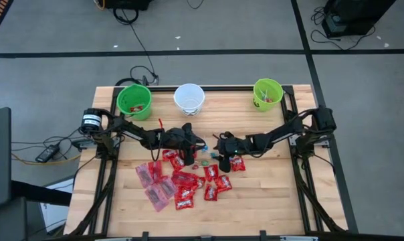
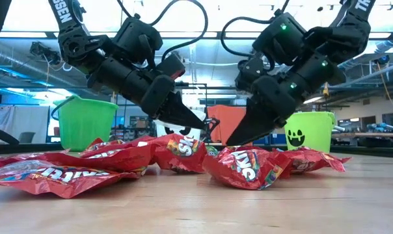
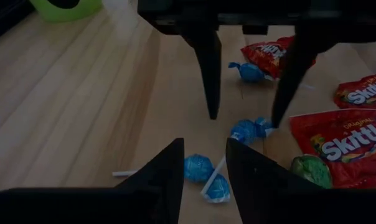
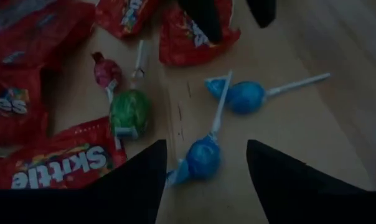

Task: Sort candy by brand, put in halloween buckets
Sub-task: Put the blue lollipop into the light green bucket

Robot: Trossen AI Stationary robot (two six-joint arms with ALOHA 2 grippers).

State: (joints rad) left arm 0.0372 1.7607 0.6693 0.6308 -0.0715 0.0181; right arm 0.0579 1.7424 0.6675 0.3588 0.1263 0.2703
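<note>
Reading "Skittles" on red packets (image 1: 182, 189) heaped on the table (image 1: 269, 201) ahead of the white bucket (image 1: 189, 98). Left gripper (image 3: 203, 165) part-open, empty, over blue lollipops (image 3: 198, 168); right gripper (image 4: 206, 165) wide, empty, facing it. Bare wood around the heap.

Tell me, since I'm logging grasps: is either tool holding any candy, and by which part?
Nothing is held. Both the left tool and right tool are open above blue lollipops lying on the table.
</note>
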